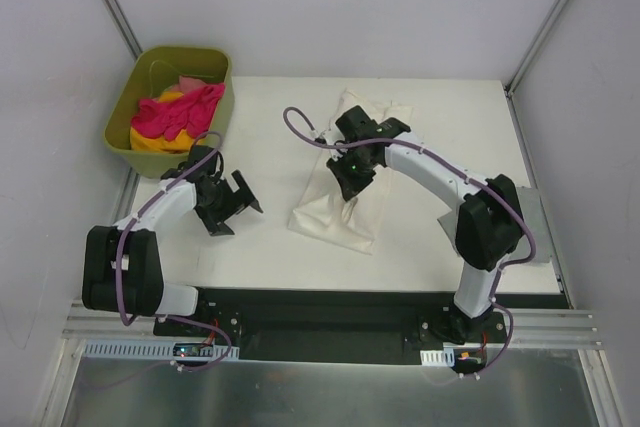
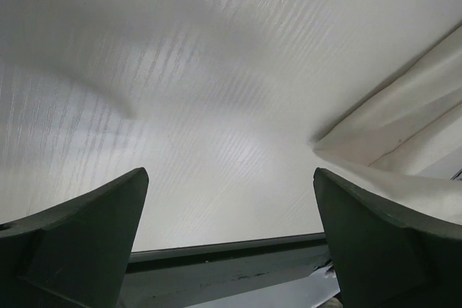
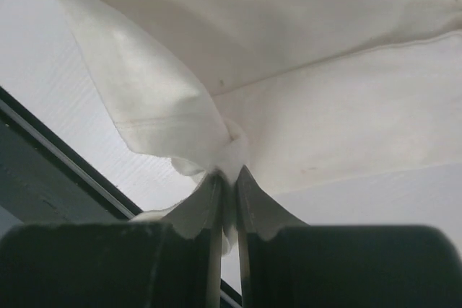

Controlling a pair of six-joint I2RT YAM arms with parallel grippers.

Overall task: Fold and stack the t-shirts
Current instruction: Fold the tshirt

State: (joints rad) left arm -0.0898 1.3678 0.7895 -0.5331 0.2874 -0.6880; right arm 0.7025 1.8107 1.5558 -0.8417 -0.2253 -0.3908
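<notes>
A large cream-white t-shirt (image 1: 335, 217) lies as a long folded strip in the middle of the white table. My right gripper (image 1: 350, 185) is over its middle and shut on a pinched-up bunch of its cloth (image 3: 229, 151), with a loose flap (image 3: 144, 99) hanging to the left of the fingers. My left gripper (image 1: 237, 211) hovers low over bare table to the shirt's left, jaws wide open and holding nothing (image 2: 229, 174). The edge of the shirt (image 2: 404, 128) shows at the right of the left wrist view. A pink t-shirt (image 1: 180, 112) and a yellow one (image 1: 155, 139) lie crumpled in the tub.
The olive-green tub (image 1: 120, 112) stands at the table's back left corner, just behind the left arm. Enclosure walls close in the left, back and right. A black strip (image 1: 330, 302) runs along the table's near edge by the arm bases.
</notes>
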